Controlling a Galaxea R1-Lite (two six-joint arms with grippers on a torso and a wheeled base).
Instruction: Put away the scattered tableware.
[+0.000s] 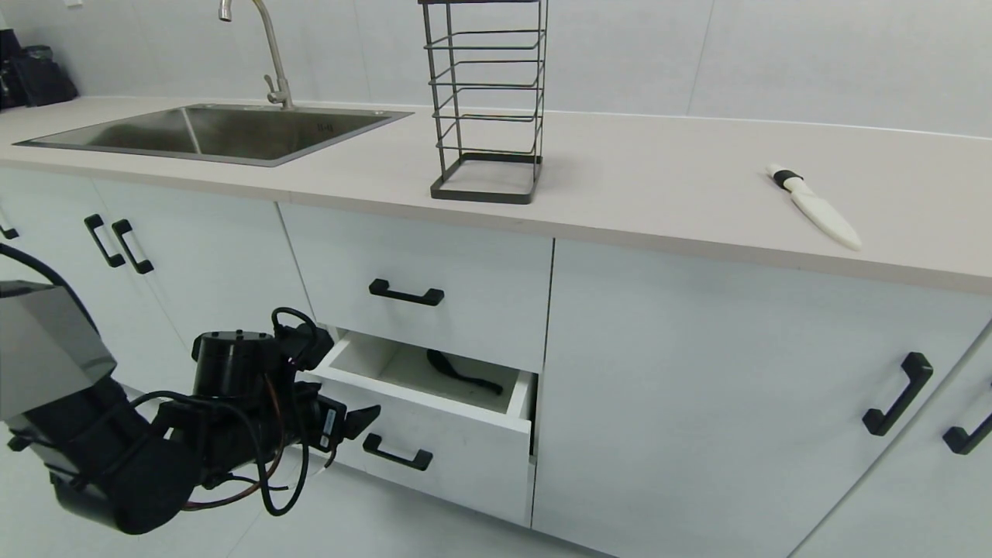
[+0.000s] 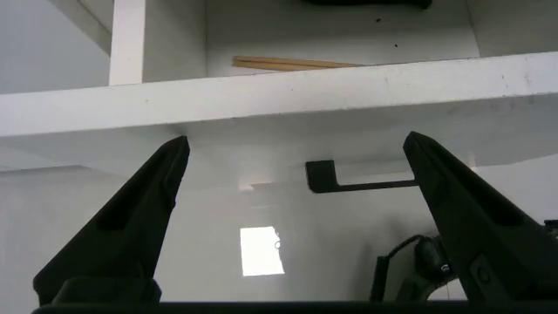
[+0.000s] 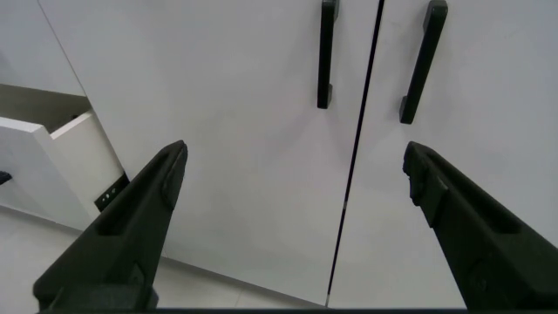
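A white knife (image 1: 815, 207) with a black band lies on the countertop (image 1: 651, 186) at the right. The lower drawer (image 1: 434, 434) stands pulled out, with a black utensil (image 1: 463, 372) lying inside. Wooden chopsticks (image 2: 296, 63) lie in the drawer as well. My left gripper (image 1: 353, 426) is low, just left of the drawer front, open (image 2: 296, 153) and facing the drawer's black handle (image 2: 357, 179), with nothing between its fingers. My right gripper (image 3: 296, 166) is open and empty, facing white cabinet doors (image 3: 261, 131), with the open drawer's side (image 3: 52, 148) off to one edge.
A tall black wire rack (image 1: 487, 101) stands on the counter's middle. A steel sink (image 1: 217, 132) with a tap (image 1: 267, 46) is at the back left. A shut upper drawer (image 1: 418, 287) sits above the open one. Two black door handles (image 3: 375, 57) are before the right gripper.
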